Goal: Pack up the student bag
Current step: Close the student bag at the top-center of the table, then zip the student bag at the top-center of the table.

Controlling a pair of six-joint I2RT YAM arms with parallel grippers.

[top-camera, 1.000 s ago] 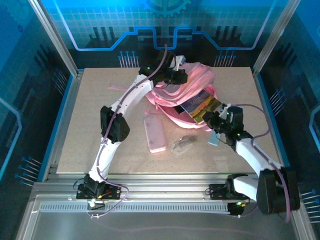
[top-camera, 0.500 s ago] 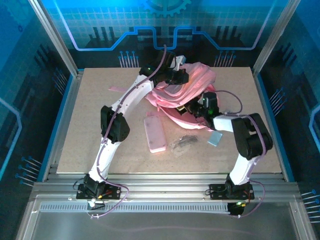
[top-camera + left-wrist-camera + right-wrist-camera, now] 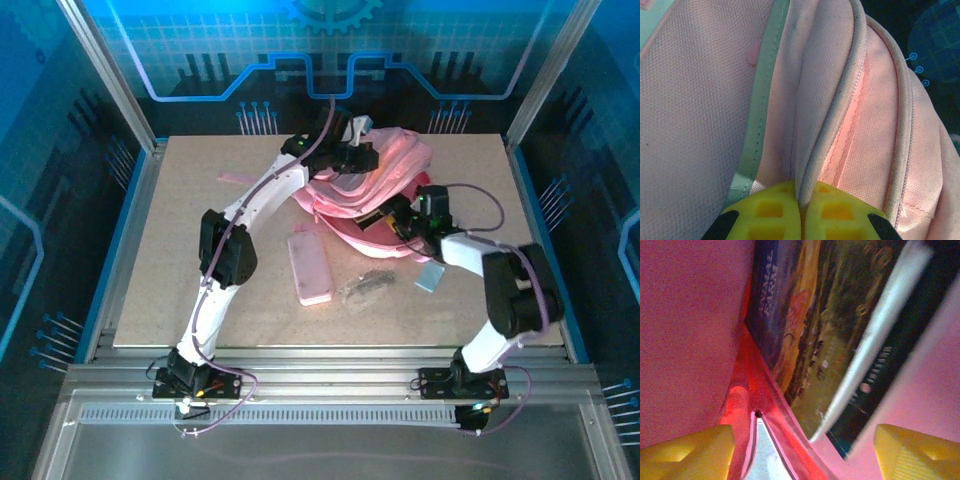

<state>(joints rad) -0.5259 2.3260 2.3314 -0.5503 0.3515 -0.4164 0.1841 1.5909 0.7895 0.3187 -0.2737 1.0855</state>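
Observation:
The pink student bag (image 3: pixel 375 170) lies at the back middle of the table, its opening facing the front right. My left gripper (image 3: pixel 352 152) is at its top; in the left wrist view it (image 3: pixel 802 202) is shut on a piped fold of the bag (image 3: pixel 850 100). At the bag's opening is my right gripper (image 3: pixel 397 216). Its wrist view looks inside the bag (image 3: pixel 690 315), where a book (image 3: pixel 810 340) with a dark, colourful cover lies against the lining. The right gripper (image 3: pixel 805 460) is open, its fingers wide apart with nothing between them.
A flat pink pencil case (image 3: pixel 310 267) lies in front of the bag. A crumpled clear plastic item (image 3: pixel 365 287) sits to its right, and a small pale blue object (image 3: pixel 431 276) further right. A loose pink strap (image 3: pixel 237 177) trails off the bag at the back left.
The right gripper carried the book from outside the bag into its opening and let go of it; it now stands open. The left gripper has kept its hold on the bag.

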